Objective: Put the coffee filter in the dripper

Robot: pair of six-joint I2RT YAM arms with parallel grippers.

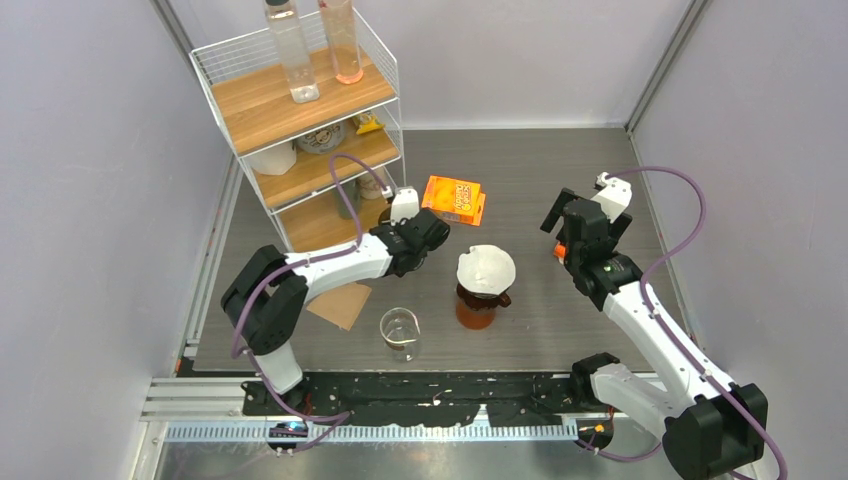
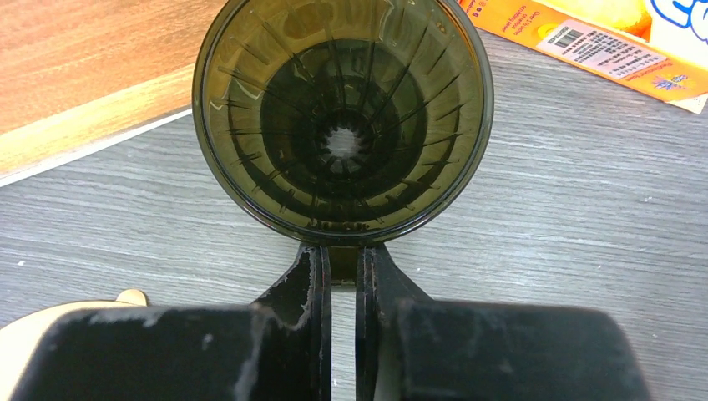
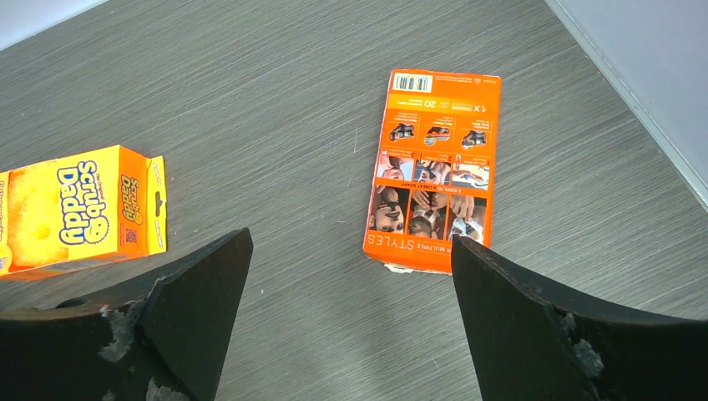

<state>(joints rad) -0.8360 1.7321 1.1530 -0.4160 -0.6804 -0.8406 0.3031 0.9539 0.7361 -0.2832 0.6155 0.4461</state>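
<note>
Coffee filter (image 1: 486,266), white, sits on the brown pot (image 1: 478,308) in the middle of the top view. Further back, the left gripper (image 2: 343,256) pinches the dark dripper (image 2: 342,117) by its handle. The right gripper (image 3: 351,239) is spread wide above the table (image 3: 250,100).

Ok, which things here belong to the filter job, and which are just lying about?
Job: white coffee filter, amber vessel under it, dark dripper pinched by left end effector.
Lying about: Scrub Daddy box, orange card pack, glass beaker, brown paper, wire shelf with bottles.
</note>
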